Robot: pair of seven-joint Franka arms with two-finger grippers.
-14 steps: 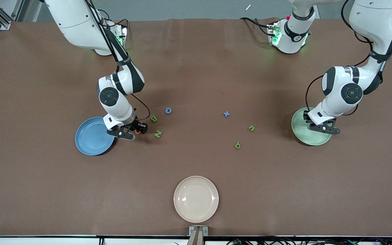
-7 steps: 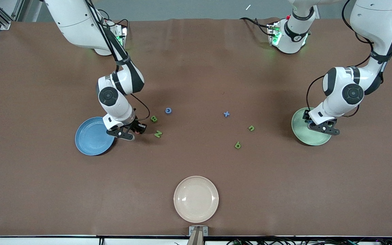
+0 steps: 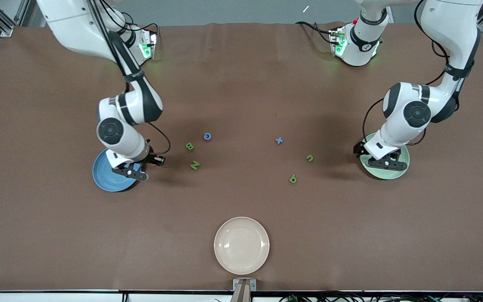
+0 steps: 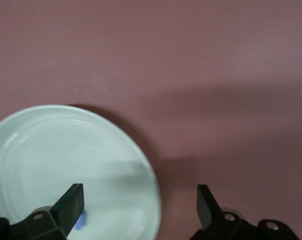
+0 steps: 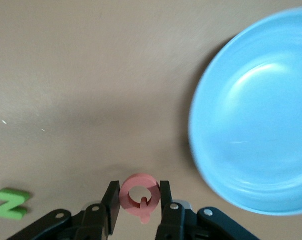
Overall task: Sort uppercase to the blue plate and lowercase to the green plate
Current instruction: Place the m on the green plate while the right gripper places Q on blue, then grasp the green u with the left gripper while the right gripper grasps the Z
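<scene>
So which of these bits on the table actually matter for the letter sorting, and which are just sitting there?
Part of the job:
- blue plate
- green plate, blue letter already on it
- pink letter in the right gripper
- green B, green N, blue C
- blue x, green u, green q
- left gripper, open

Just lying about:
- cream plate
</scene>
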